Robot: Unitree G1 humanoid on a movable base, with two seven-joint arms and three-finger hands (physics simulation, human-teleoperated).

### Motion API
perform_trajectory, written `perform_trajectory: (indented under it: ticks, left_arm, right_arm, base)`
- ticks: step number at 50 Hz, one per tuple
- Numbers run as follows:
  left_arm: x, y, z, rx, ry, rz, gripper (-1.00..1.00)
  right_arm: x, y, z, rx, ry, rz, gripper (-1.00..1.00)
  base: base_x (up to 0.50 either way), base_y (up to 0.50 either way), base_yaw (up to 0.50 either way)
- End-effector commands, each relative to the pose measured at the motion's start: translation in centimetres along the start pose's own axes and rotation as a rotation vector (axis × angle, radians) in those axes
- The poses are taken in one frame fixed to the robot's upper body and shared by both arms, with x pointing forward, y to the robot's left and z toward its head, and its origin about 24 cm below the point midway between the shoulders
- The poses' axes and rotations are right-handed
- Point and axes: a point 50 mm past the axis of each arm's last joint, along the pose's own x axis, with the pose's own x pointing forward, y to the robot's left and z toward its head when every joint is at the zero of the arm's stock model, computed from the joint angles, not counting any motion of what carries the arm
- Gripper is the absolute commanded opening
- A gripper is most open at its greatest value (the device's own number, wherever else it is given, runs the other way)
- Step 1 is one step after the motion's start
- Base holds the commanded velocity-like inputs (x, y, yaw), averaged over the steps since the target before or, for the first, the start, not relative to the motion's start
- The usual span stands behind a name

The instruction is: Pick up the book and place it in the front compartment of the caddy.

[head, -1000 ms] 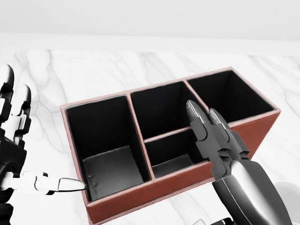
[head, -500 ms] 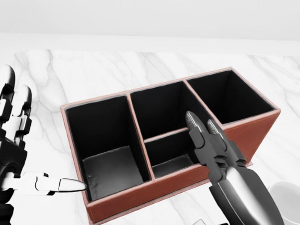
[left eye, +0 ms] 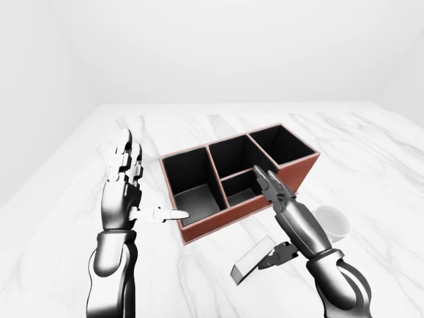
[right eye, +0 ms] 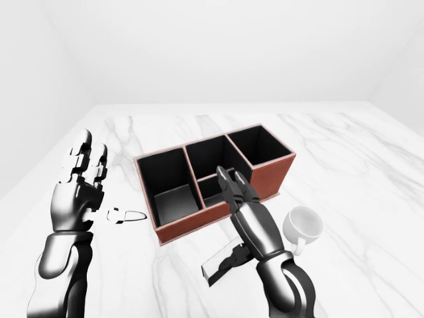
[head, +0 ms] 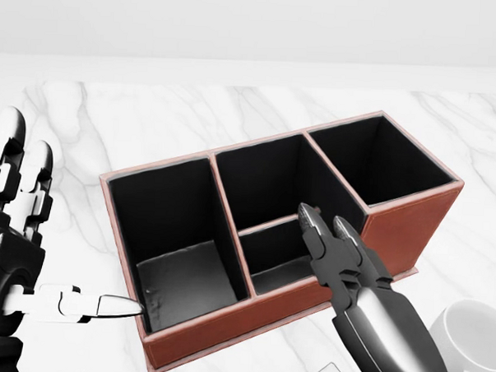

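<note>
1. Drawn back toward the head view's lower edge since a second ago: right hand (head: 332, 239), fingertips then over the caddy's (head: 411, 218) middle cells, now over the divider between those cells.
2. Seen in the eye views: book (left eye: 253, 260), a thin grey slab lying flat on the white veined marble surface (left eye: 371, 146), below the caddy, the right hand's thumb at its edge; two fingers straight, grip not closed round it.
3. Rust-red leathery box with black lining, four rectangular cells.
4. Left of the caddy: left hand (left eye: 124, 182), glossy metal, fingers spread upright, thumb tip pointing at the wall, holding nothing.
5. Right of the caddy: smooth white mug (right eye: 303, 224).
</note>
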Motion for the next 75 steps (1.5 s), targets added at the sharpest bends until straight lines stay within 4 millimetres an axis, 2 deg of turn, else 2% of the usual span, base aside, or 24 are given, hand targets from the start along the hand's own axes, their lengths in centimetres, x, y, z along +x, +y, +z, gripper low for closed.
perform_trajectory:
  ticks: [1,75]
  left_arm:
    - [0.0,0.0,0.0,0.001,0.0,0.0,1.0]
    - [-0.1,-0.1,-0.1,0.002,0.006,-0.004,1.0]
  right_arm:
    - [0.1,0.7,-0.3,-0.004,0.008,0.018,1.0]
    - [0.2,5.5,-2.4,-0.049,0.033,0.122,1.0]
  base:
    - [0.0,0.0,0.0]
    - [0.0,0.0,0.0]
